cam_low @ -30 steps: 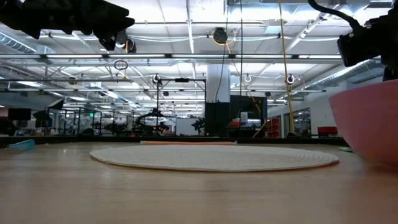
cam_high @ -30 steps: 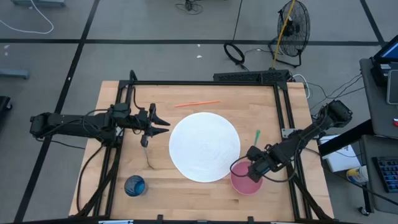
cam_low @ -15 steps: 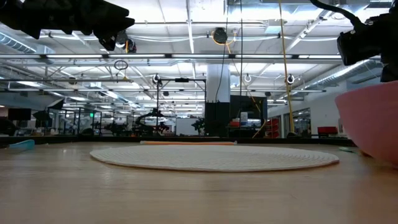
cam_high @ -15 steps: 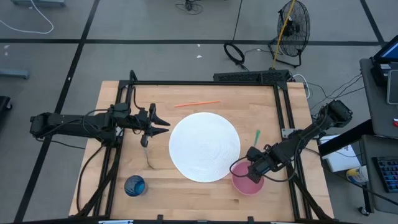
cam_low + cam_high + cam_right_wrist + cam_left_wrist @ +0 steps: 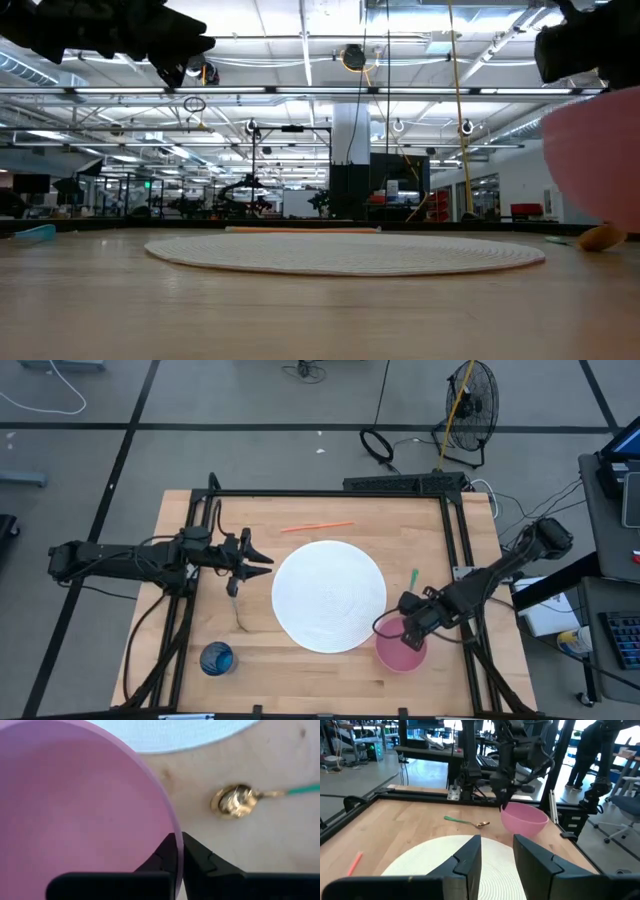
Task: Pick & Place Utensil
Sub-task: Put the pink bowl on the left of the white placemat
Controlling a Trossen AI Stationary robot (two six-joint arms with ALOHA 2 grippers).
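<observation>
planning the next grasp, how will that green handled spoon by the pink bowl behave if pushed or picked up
The spoon lies flat on the wood table, so it probably slides or spins rather than rolls. Its thin green handle leaves little to pinch, and the shiny gold bowl may be slippery. It looks light and stiff.

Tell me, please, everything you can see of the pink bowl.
The pink bowl is round, plain and smooth, plastic by its look, and empty. The right gripper is shut on its rim, holding it just off the table at the near right, beside the white mat. It hangs roughly level, opening up. A gold spoon with a green handle lies on the wood close by, not touching it.
</observation>
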